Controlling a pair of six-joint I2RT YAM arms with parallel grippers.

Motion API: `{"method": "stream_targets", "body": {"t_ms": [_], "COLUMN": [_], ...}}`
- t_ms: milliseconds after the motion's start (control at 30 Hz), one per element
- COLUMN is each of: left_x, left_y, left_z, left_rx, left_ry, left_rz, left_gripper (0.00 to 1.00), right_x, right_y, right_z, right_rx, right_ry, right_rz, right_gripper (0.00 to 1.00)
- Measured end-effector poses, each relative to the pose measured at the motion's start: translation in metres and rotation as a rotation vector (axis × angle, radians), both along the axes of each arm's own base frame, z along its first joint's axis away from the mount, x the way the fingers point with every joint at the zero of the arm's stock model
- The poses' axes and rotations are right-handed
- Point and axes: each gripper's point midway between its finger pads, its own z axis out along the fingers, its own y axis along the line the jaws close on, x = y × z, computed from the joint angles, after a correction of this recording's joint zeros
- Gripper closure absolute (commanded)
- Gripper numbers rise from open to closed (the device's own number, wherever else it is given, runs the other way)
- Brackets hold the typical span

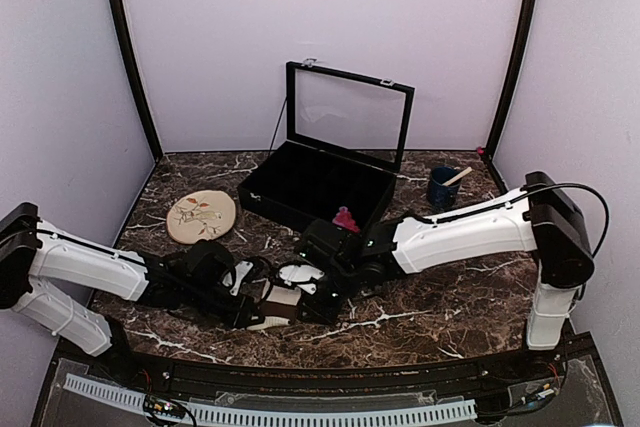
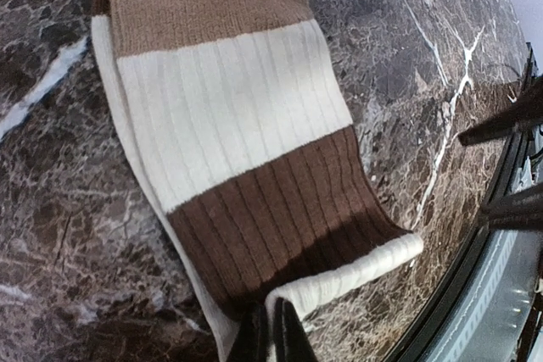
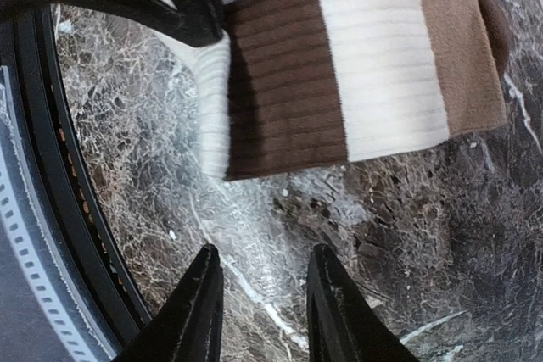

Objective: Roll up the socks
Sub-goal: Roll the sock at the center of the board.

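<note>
- Left gripper (image 2: 271, 315): clenched on the cream end band of the cream-beige sock (image 2: 237, 142). In the left wrist view the sock runs away from the fingers toward 11–12 o'clock, lying flat on the marble table (image 2: 68, 209).
- Right gripper (image 3: 263, 256): released, with the jaws apart over bare marble and nothing between them.
- Governing relation: in the right wrist view the sock lies at 12 o'clock from the right gripper, not touching it. Its long axis runs 9 to 3 o'clock, and the held end sits at about 10 o'clock.
- Judgement: the left arm already has the sock. A roll would likely start at the pinched end and travel along the long axis toward the tan band.
- Magenta-pink sock (image 1: 346, 219): only partly visible, inside the black case (image 1: 290, 209), at 12 o'clock from both grippers in the top view and held by neither.
</note>
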Motion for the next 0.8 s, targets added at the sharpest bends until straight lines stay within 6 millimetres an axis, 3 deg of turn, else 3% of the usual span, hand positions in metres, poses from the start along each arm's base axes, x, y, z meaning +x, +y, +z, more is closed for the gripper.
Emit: {"method": "stream_targets", "body": {"t_ms": [200,433,800], "left_x": [0.001,0.001,0.003], "left_y": [-0.009,-0.013,-0.012], "left_z": [0.0,-0.001,-0.003], "left_rx": [-0.003,-0.011,-0.019], "left_ry": [0.034,0.059,0.089], "left_rz": [-0.035,-0.068,-0.08], "left_gripper": [1.0,1.0,1.0], "right_x": [-0.012,-0.009,-0.017], "right_y": [0.011,0.018,0.041], "right_z": [0.002,0.008,0.014], "right_rx": [-0.025,-0.044,-0.026], "right_ry": [-0.197,-0.367,-0.466], "right_rz": [0.062,0.102,0.186], "right_gripper": [0.66,0.66,0.67]}}
